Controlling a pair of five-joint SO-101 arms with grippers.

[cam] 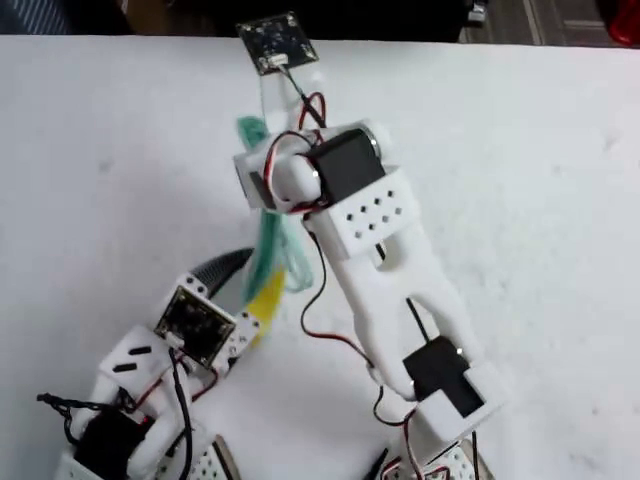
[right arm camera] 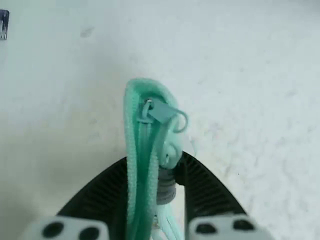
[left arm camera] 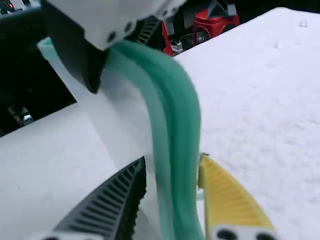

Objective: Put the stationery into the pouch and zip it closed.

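A mint-green pouch (cam: pixel 270 240) is held up off the white table (cam: pixel 520 150) between both arms. My left gripper (cam: pixel 258 280), one finger black and one yellow, is shut on the pouch's near end; in the left wrist view the pouch (left arm camera: pixel 175 125) runs between those fingers (left arm camera: pixel 172 170). My right gripper (cam: pixel 262 140) is shut on the far end. In the right wrist view the pouch's end (right arm camera: pixel 142 135) stands between the black fingers (right arm camera: pixel 152 165), with the zipper pull (right arm camera: pixel 160 111) at its tip. The other gripper (left arm camera: pixel 100 55) hangs over the pouch farther off. I see no loose stationery.
The right arm's white body (cam: pixel 400 290) slants across the middle of the table, trailing red and black wires (cam: pixel 320 320). Dark and red clutter (left arm camera: pixel 210 25) lies beyond the table's far edge.
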